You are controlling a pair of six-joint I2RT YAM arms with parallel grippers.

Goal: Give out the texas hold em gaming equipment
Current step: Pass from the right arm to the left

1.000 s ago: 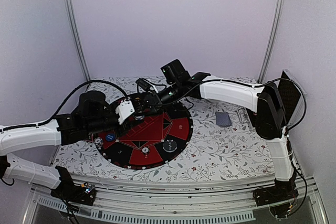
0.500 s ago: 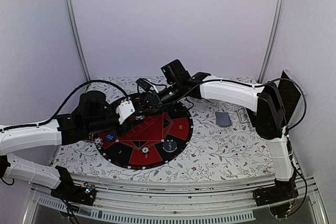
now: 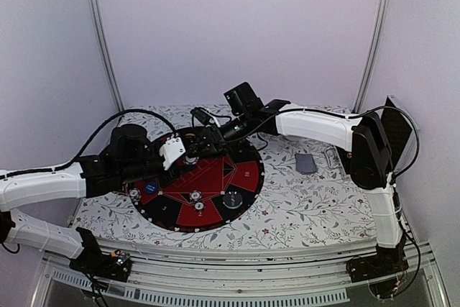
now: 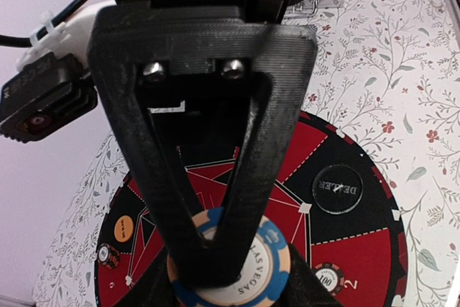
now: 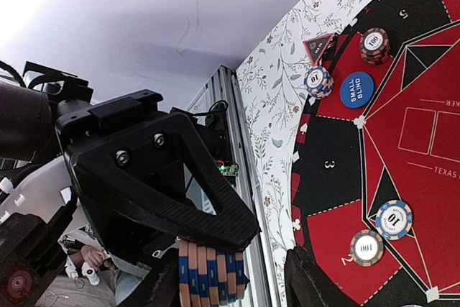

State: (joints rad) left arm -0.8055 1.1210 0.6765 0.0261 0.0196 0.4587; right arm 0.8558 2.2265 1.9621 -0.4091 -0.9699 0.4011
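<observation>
The left end effector (image 4: 215, 278) is pinching a chip stack (image 4: 272, 257) above the mat (image 3: 215, 174), while the right end effector (image 5: 266, 257) is hanging spread alongside (mid-handover, I'd guess). Next, it's needing a clean nip on the stack's end.

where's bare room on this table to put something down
Bare: floral cloth between the mat, the grey card deck and the near edge. The mat's red centre is free. Crowded: the mat's far rim, where left gripper and right gripper meet.
</observation>
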